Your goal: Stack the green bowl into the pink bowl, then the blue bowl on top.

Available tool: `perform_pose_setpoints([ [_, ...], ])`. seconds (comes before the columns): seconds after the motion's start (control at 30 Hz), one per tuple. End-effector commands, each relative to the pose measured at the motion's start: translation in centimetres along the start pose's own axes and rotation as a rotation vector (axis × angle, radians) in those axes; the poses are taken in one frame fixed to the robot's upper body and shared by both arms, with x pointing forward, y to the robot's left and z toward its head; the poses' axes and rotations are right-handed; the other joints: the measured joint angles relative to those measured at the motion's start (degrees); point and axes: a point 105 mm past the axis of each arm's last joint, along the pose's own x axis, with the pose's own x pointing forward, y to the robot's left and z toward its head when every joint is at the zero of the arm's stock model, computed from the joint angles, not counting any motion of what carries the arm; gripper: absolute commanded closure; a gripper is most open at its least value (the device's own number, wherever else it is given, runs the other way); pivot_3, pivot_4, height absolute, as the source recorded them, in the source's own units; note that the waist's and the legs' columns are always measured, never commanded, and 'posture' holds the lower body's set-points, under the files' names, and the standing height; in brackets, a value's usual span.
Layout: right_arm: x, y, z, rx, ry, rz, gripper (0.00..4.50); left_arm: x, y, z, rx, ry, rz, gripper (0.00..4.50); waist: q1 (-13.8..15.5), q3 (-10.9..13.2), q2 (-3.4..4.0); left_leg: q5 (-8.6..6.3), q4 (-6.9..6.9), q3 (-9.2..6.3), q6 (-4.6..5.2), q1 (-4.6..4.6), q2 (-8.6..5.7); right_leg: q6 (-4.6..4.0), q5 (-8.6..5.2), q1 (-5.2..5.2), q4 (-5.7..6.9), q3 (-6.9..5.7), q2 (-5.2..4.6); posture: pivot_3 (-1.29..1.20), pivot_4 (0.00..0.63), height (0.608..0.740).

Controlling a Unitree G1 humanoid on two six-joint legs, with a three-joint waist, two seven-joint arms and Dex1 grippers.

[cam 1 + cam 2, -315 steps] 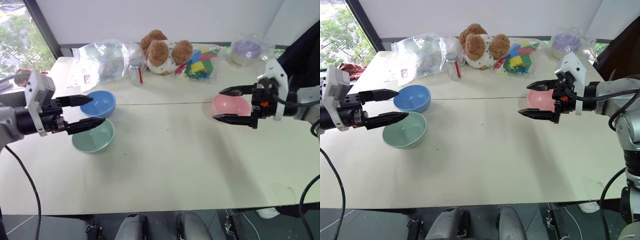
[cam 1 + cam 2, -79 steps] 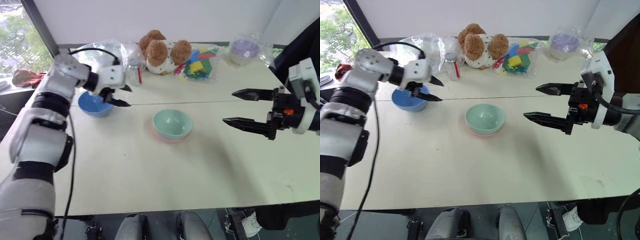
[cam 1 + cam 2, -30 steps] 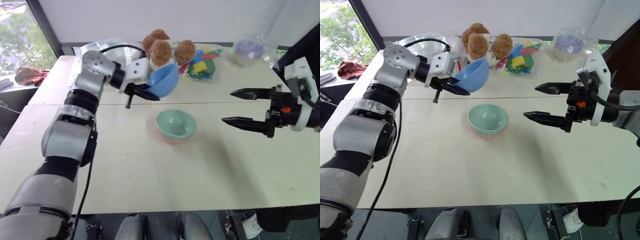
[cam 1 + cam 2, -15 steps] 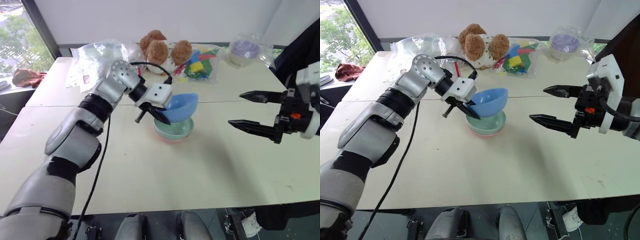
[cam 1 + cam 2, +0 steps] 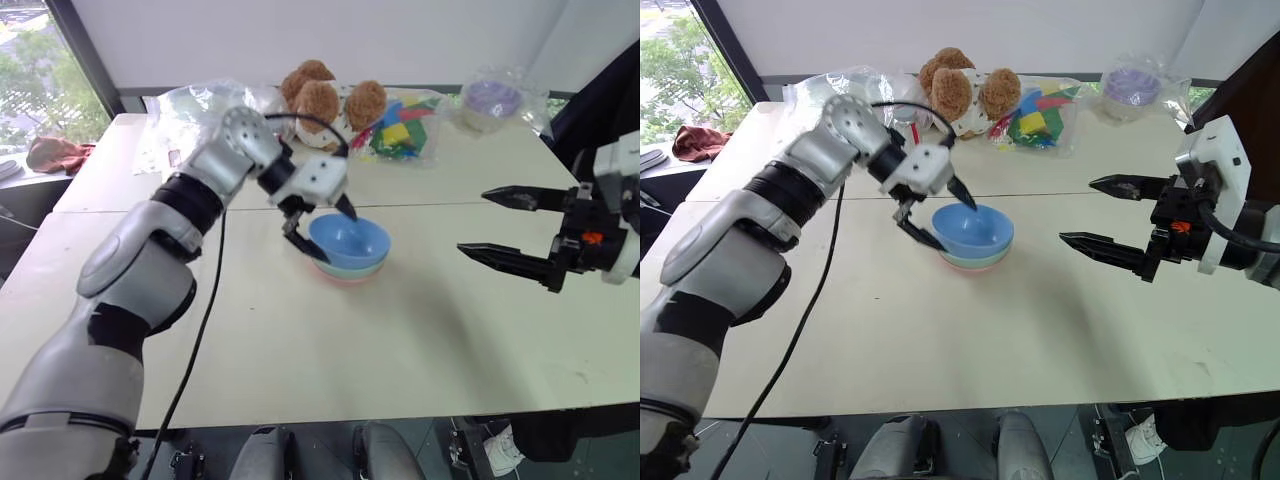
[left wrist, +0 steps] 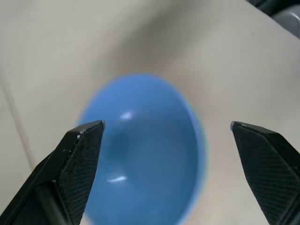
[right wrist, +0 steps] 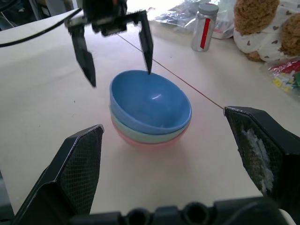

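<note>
- The blue bowl (image 5: 974, 229) is sitting upright in the green bowl (image 7: 140, 132), which is itself nesting in the pink bowl (image 7: 145, 141); only thin bands of green and pink are showing under the blue rim.
- The stack is standing near the middle of the counter (image 5: 970, 340), just on the near side of the seam that is running across it, well away from every edge.
- The left end effector (image 5: 936, 215) is hanging over the stack's left rim with its two fingers spread wide, one on each side of that rim and gripping nothing. I judge the wide spread is letting the bowl settle under its own weight without being dragged askew.
- In the left wrist view the blue bowl is lying free between the two black fingertips (image 6: 84, 140), with an open gap showing only on the right.
- The right end effector (image 5: 1110, 215) is waiting well apart from the stack, toward the counter's right edge, its fingers also spread and empty, pointing toward the bowls. That is keeping it out of the left arm's way.
- The bowls are looking level and centred, so the stacking appears complete; what is left, in my judgement, is for the left arm to be lifting clear without clipping the rim.
- Along the counter's far edge a teddy bear (image 5: 962, 92), clear bags and a small bottle (image 7: 205, 20) are lying, well clear of the stack.
</note>
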Motion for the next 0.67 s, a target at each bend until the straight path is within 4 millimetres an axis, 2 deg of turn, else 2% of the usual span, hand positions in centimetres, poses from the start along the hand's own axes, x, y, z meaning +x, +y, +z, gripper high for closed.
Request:
perform_pose_setpoints([
  [0.03, 0.1, -0.1, 0.4, -0.042, -0.011, 0.006, 0.00, -4.3, 0.0, 0.2, -0.045, -0.044, 0.130, 0.08, -0.5, 0.0, 0.01, 0.00, -0.02, 0.01, 0.00, 0.03, 0.02, 0.00, 0.00, 0.00, 0.01, 0.02, 0.02, 0.00, 0.150, 0.740],
  [0.2, 0.8, -0.3, 0.1, -0.050, 0.003, 0.038, 0.00, -8.1, -3.3, -1.5, -0.198, -0.093, 0.213, 0.08, -0.5, 0.0, 0.09, 0.01, -0.08, 0.01, -0.02, 0.14, 0.15, -0.01, 0.00, -0.02, 0.09, 0.07, 0.06, 0.00, 0.150, 0.740],
  [0.37, 1.4, -0.8, -1.0, -0.056, 0.052, 0.070, 0.00, -10.6, -6.8, -2.3, -0.338, -0.136, 0.322, 0.08, 0.2, 0.0, 0.04, 0.02, 0.04, 0.00, -0.04, 0.08, 0.10, 0.00, 0.00, 0.05, 0.05, 0.07, -0.05, 0.00, 0.150, 0.740],
  [0.53, 1.8, -1.5, -1.5, -0.054, 0.084, 0.101, 0.00, -11.7, -10.3, -3.2, -0.498, -0.152, 0.469, 0.08, -0.1, 0.0, 0.05, 0.02, 0.07, 0.02, -0.04, 0.09, 0.04, 0.00, 0.00, 0.11, 0.01, 0.08, -0.15, 0.00, 0.150, 0.740],
  [0.67, 1.8, -1.5, -1.6, -0.047, 0.102, 0.133, 0.00, -11.5, -12.5, -3.4, -0.605, -0.175, 0.538, 0.08, -0.1, 0.0, 0.05, 0.03, 0.02, -0.02, -0.05, 0.11, 0.09, -0.01, 0.00, 0.09, 0.06, 0.07, -0.14, 0.00, 0.150, 0.740],
])
